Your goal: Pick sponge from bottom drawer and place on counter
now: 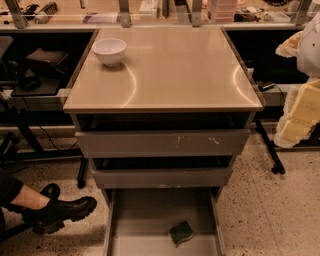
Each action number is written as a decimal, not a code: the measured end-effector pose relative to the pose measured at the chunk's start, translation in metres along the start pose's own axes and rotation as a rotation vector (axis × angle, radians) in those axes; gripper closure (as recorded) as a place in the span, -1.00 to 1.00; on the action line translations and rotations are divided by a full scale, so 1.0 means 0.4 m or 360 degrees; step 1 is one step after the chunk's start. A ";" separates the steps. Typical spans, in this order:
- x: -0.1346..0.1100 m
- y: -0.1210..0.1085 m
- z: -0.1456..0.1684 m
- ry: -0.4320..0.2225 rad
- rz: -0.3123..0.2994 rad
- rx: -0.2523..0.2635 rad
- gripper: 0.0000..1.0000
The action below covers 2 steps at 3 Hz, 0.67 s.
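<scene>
The sponge (pixel 181 233), a small dark green pad with a yellowish lower layer, lies tilted on the floor of the open bottom drawer (pixel 142 212), right of its middle. The counter (pixel 170 75) is a glossy beige-tan top above it. My gripper (pixel 299 114), with cream-yellow padding, hangs at the right edge of the view, beside the cabinet and higher than its top. It is well above and to the right of the sponge and holds nothing that I can see.
A white bowl (pixel 110 51) stands at the counter's back left corner. Two grey drawers with scratched fronts (pixel 162 142) are slightly pulled out above the bottom drawer. A person's leg in a black boot (pixel 60 210) rests on the floor at left. A cluttered shelf (pixel 150 12) runs behind.
</scene>
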<state>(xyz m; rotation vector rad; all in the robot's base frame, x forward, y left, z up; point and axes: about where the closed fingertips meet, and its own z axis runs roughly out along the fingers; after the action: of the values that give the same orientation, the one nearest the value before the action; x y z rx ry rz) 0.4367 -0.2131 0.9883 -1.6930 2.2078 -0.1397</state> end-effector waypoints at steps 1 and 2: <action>0.000 0.000 0.000 0.0000 0.0000 0.0000 -1.00; 0.009 0.011 0.050 -0.0041 0.0034 -0.0047 -1.00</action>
<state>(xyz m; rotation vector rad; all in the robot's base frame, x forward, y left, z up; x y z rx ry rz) 0.4384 -0.2126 0.9677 -1.6764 2.2189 -0.0797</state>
